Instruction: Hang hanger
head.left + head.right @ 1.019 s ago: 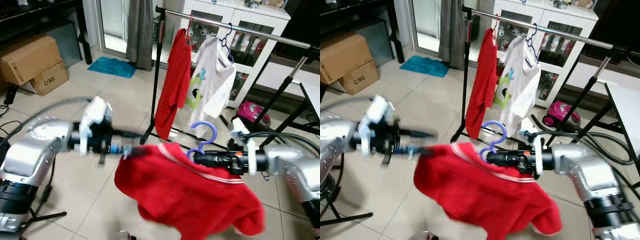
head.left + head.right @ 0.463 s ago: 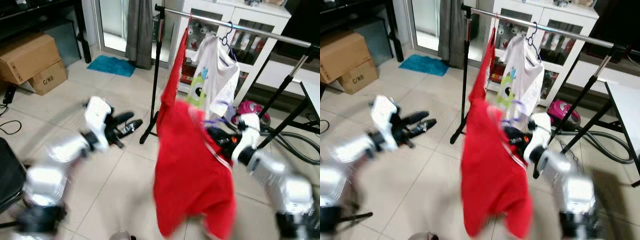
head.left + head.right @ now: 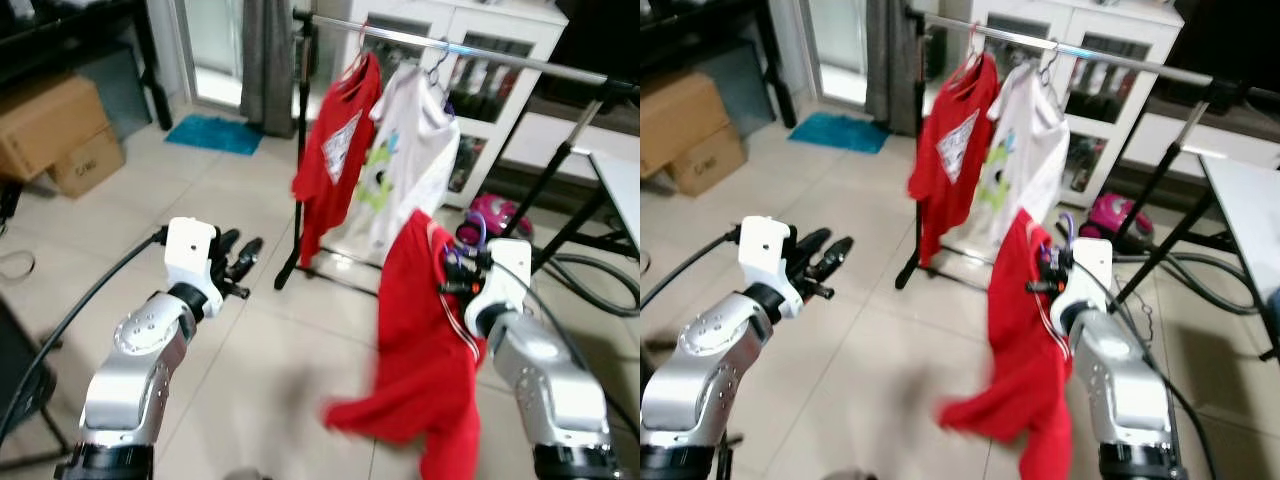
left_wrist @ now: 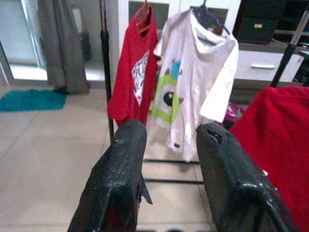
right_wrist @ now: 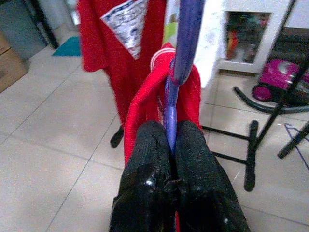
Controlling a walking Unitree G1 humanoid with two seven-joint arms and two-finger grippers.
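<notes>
My right gripper [image 3: 452, 277] is shut on the stem of a purple hanger [image 5: 182, 46], held upright at chest height. A red shirt [image 3: 425, 350] hangs from that hanger, and its hem swings out to the left. My left gripper [image 3: 236, 264] is open and empty, off to the left and apart from the shirt. Ahead stands a black clothes rack with a silver rail [image 3: 490, 58]. A red shirt [image 3: 335, 150] and a white printed shirt [image 3: 408, 165] hang at the rail's left end. The wrist view along the open left fingers [image 4: 126, 150] looks at both hung shirts.
Cardboard boxes [image 3: 50, 135] sit at the left and a blue mat [image 3: 215, 135] lies by a grey curtain. A white glass-door cabinet [image 3: 500, 90] stands behind the rack. A pink vacuum [image 3: 490, 212] and a black hose [image 3: 600, 280] lie by the rack's right legs.
The left gripper has drawn back from the red shirt. The right gripper has swung the hanger round, and the shirt still hangs down. The view has shifted a little.
</notes>
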